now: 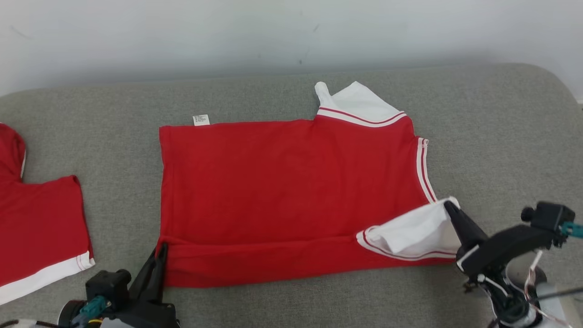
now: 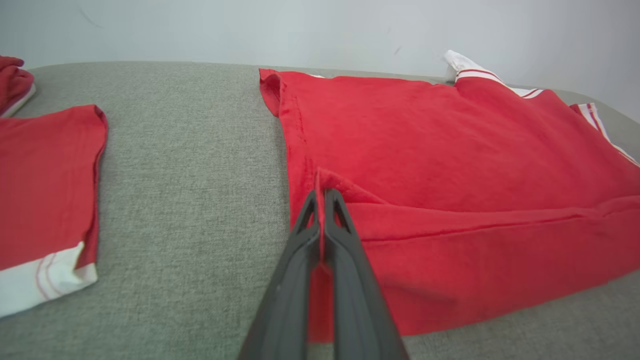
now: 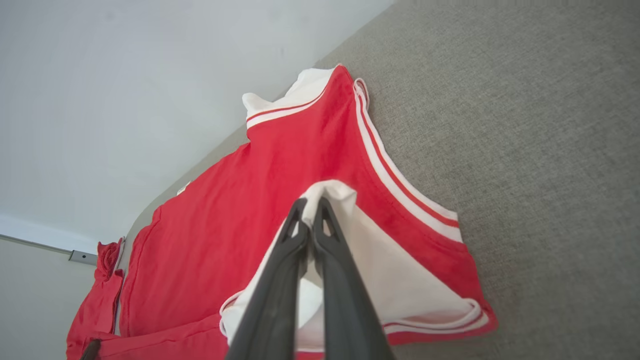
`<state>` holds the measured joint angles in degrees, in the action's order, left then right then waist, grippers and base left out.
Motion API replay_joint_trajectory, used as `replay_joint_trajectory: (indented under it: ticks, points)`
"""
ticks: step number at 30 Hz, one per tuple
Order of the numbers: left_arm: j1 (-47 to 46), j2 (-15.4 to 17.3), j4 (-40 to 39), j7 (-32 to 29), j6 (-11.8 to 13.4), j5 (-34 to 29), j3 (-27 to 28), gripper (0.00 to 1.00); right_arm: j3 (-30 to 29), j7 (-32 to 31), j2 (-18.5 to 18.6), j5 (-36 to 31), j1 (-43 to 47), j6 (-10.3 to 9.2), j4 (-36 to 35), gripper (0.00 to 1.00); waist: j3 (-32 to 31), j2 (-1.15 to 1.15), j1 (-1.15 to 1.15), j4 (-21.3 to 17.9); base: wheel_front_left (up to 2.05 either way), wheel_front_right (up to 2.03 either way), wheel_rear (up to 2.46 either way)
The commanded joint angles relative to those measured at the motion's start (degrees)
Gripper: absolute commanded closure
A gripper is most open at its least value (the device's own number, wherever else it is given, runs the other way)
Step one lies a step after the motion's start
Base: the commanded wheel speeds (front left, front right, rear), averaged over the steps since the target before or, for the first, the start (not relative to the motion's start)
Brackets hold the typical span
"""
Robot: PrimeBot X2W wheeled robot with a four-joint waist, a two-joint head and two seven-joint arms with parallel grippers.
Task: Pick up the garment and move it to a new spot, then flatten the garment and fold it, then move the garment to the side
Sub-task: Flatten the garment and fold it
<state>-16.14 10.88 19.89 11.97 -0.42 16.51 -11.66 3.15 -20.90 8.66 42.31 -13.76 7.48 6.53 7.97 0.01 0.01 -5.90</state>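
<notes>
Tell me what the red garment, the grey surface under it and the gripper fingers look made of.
Garment: soft matte knit, probably cotton jersey; it folds limply with fine creases. Grey surface: matte woven upholstery cloth; coarse weave shows. Fingers: dark, smooth moulded plastic, apparently; cut-out openings near tips.

The left claw (image 1: 162, 253) and right claw (image 1: 450, 208) each pinch the red garment (image 1: 282, 182).
</notes>
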Motion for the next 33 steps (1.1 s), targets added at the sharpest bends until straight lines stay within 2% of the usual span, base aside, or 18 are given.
replay_joint_trajectory:
  ticks: [1, 12, 13, 14, 15, 16, 24, 33]
  points:
    - [-1.01, 0.6, 0.77, 0.14, -0.25, -0.32, -0.06, 1.0, 0.54, 0.4, 0.32, -0.49, -1.77, 0.03, 1.49, 1.0, 0.49, -0.01, -0.01, -0.15, 0.0, 0.0, 0.0]
    - [-6.06, 0.79, 6.15, 0.71, -0.94, -0.83, -1.42, 1.0, 6.86, 5.77, 1.71, -3.11, -15.13, 0.03, 17.64, 1.0, 2.47, -0.01, -0.01, 0.52, 0.0, 0.0, 0.0]
    - [-6.46, 0.81, 6.43, 0.92, -0.74, -1.23, -1.6, 0.87, 7.34, 6.63, 1.78, -2.95, -15.68, 0.03, 18.65, 0.7, 2.49, -0.01, -0.01, 0.67, 0.0, 0.0, 0.0]
    - [-6.46, 0.81, 6.43, 0.92, -0.74, -1.23, -1.6, 0.87, 7.34, 6.63, 1.78, -2.95, -15.68, 0.03, 18.65, 0.7, 2.49, -0.01, -0.01, 0.67, 0.0, 0.0, 0.0]
    - [-6.73, 0.71, 6.8, 1.18, -0.6, -1.42, -1.79, 0.08, 7.87, 7.68, 2.14, -3.07, -16.2, 0.03, 19.34, 0.49, 2.46, -0.01, -0.01, 0.82, 0.0, 0.0, 0.0]
    - [-6.93, 0.52, 7.12, 1.38, -0.48, -1.46, -1.84, 0.0, 8.29, 8.85, 2.41, -2.89, -16.45, 0.03, 19.9, 0.0, 2.4, -0.01, -0.01, 0.93, 0.0, 0.0, 0.0]
    - [-4.4, -0.17, 6.35, 2.88, 0.54, -0.78, -0.79, 0.0, 11.27, 17.17, 5.31, -0.1, -14.36, 0.03, 20.58, 0.0, 0.53, -0.01, -0.01, 1.14, 0.0, 0.0, 0.0]
    - [1.21, -1.42, 1.41, 3.22, 2.02, -0.44, -0.02, 0.0, 13.15, 21.46, 9.87, -0.31, -6.73, 0.03, 15.87, 0.0, -1.15, -0.01, -0.01, 1.41, 0.0, 0.0, 0.0]
